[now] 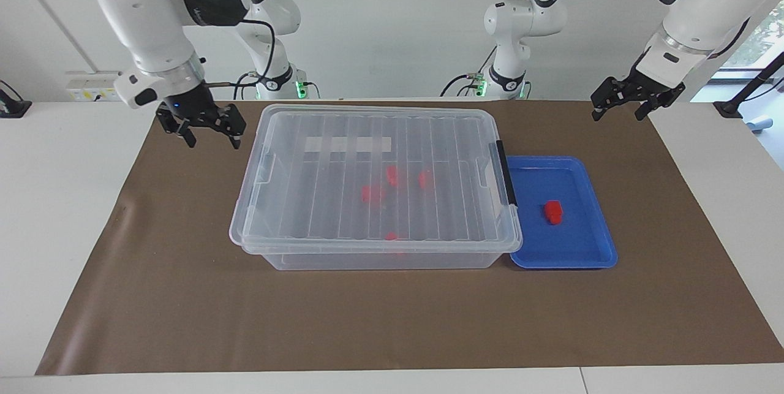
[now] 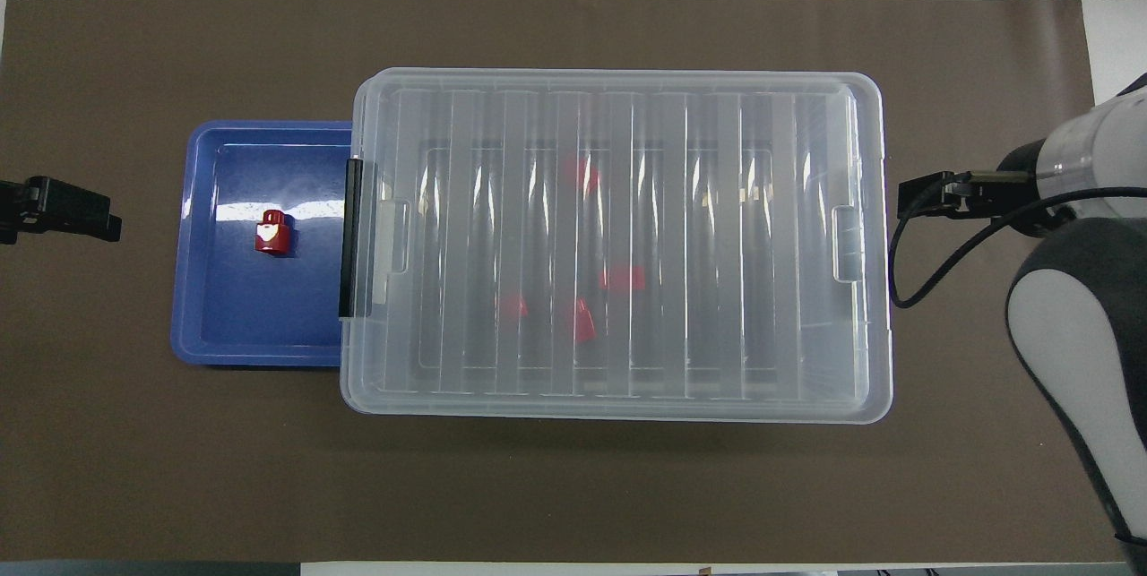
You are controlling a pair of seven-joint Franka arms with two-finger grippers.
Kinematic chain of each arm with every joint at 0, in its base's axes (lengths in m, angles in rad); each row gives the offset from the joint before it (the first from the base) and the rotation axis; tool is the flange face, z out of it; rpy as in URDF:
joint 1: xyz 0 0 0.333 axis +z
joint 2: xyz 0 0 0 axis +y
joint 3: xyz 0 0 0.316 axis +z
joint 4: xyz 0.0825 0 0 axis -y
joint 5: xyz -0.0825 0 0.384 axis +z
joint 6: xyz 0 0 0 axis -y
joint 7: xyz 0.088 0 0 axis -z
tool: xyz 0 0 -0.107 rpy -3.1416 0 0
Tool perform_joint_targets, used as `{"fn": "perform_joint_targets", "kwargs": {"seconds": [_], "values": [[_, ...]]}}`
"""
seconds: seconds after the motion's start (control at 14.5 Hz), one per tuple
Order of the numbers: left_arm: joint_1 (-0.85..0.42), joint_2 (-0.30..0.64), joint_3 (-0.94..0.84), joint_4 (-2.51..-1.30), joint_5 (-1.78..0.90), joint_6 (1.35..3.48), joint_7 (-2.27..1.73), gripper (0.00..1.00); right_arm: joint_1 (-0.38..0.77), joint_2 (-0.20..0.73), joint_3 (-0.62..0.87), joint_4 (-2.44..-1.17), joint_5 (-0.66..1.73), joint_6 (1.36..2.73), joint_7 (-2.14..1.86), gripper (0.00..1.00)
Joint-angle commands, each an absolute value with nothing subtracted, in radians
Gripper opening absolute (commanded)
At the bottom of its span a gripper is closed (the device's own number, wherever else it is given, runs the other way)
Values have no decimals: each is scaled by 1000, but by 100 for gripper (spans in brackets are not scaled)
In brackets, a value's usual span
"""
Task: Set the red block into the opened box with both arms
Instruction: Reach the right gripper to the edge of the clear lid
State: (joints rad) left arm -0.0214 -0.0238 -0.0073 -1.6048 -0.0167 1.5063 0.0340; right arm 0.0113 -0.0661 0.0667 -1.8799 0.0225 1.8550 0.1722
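Fingers on our right gripper (image 1: 208,132) are standing wide apart and empty, hanging over the brown mat (image 1: 184,296) just beside the box (image 1: 373,189) at its 9 o'clock in the facing view. Our left gripper (image 1: 618,109) is waiting, likewise spread, over the mat's edge. We are seeing the red block (image 1: 554,212) lying in the blue tray (image 1: 588,253), clear of the lidded box. Red shapes inside are perhaps more blocks. White walls are surrounding the white table (image 1: 55,198).
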Motion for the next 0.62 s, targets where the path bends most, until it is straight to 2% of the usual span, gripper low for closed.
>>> {"fn": "perform_joint_targets", "kwargs": {"seconds": [0.0,0.34,0.55], "values": [[-12,-52,-14,-1634,-12,1503,46,100,23,-81,71,-1948,29,1911,192,100],[-14,-52,-14,-1634,-12,1503,46,100,15,-78,71,-2034,28,1965,164,100],[-14,-52,-14,-1634,-11,1503,46,100,15,-77,71,-2075,28,2042,163,100]]}}
